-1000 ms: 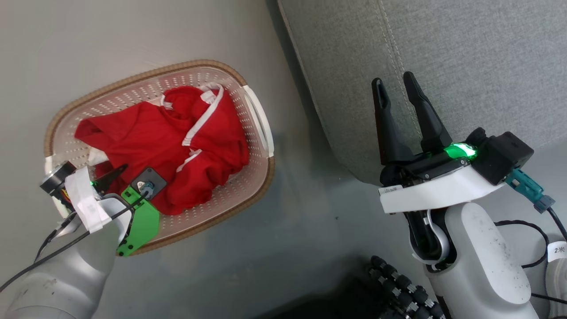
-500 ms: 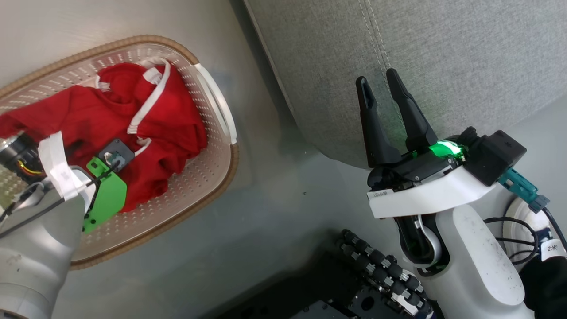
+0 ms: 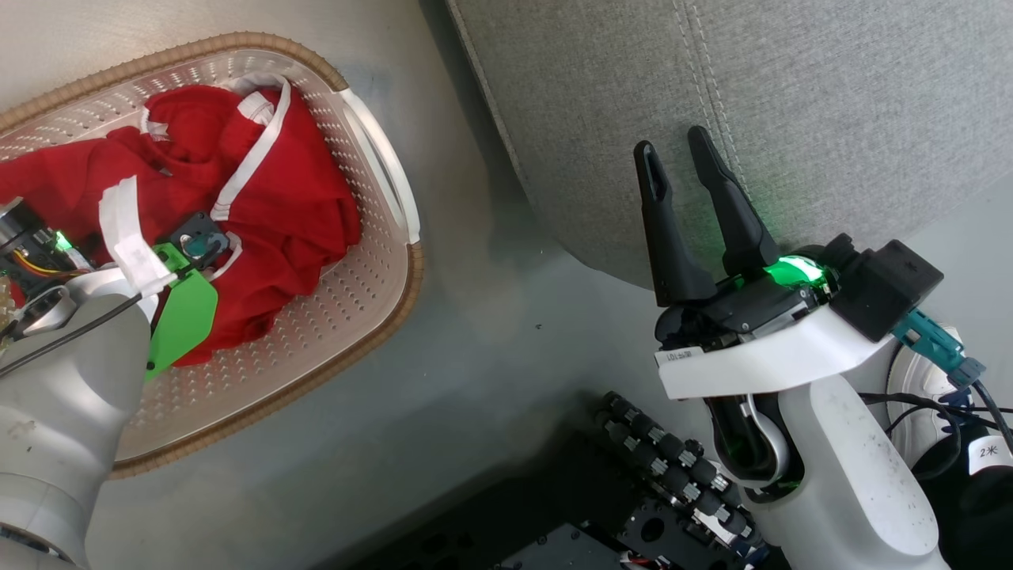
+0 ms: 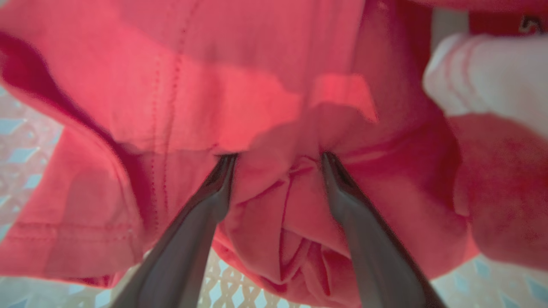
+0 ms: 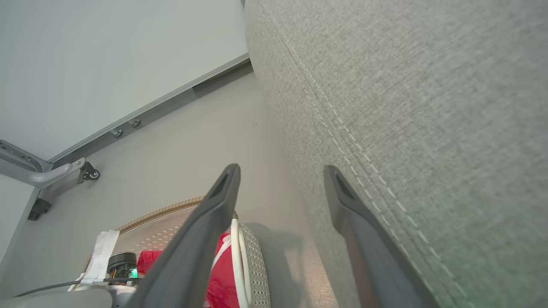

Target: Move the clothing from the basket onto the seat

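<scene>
Clothing bunched in basket, left of seat. Left gripper wide open, tips sunk astride 1 fold, ready to pinch; nothing gripped. Right gripper wide open, empty, parked by seat edge.

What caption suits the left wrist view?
Open jaws straddle a fold of bright red soft fabric clothing in the cream perforated plastic basket.

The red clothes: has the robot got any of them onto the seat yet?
Nothing looks done: the clothing lies in the basket, none on the visible seat. In hand: the left gripper, open, straddles a red fold. Remaining: close, lift, carry across. The right gripper hangs open by the seat.
</scene>
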Tool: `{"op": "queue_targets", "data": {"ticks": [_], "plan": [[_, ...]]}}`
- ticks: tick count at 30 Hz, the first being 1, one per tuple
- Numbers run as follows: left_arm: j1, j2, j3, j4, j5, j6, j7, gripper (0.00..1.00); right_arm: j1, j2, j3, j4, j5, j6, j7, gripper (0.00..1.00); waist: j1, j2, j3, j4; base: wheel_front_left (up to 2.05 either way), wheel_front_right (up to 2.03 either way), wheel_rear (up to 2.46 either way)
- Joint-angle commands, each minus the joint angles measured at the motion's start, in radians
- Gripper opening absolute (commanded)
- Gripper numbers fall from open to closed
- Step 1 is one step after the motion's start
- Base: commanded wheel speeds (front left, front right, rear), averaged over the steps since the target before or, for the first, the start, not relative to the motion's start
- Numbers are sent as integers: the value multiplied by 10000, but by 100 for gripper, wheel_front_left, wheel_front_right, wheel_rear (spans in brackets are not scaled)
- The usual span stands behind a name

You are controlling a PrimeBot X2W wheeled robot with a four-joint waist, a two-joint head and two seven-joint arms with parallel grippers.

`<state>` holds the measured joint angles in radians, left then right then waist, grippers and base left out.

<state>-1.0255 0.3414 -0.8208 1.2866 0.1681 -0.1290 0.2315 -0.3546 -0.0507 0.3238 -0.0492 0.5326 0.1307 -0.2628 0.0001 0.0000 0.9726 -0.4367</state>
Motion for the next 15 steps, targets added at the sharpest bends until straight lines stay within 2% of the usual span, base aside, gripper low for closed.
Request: {"op": "queue_targets", "data": {"ticks": [1, 15], "plan": [[-157, 16, -138, 33, -244, -18, 199, 100, 108, 5, 12, -71, -77, 1, -33, 100, -1, 0, 38, 8, 0, 0, 0], [-530, -54, -1916, 34, -2466, -22, 1473, 100, 365, 5, 74, -343, -247, 1, -32, 100, -1, 0, 307, 107, 0, 0, 0]]}}
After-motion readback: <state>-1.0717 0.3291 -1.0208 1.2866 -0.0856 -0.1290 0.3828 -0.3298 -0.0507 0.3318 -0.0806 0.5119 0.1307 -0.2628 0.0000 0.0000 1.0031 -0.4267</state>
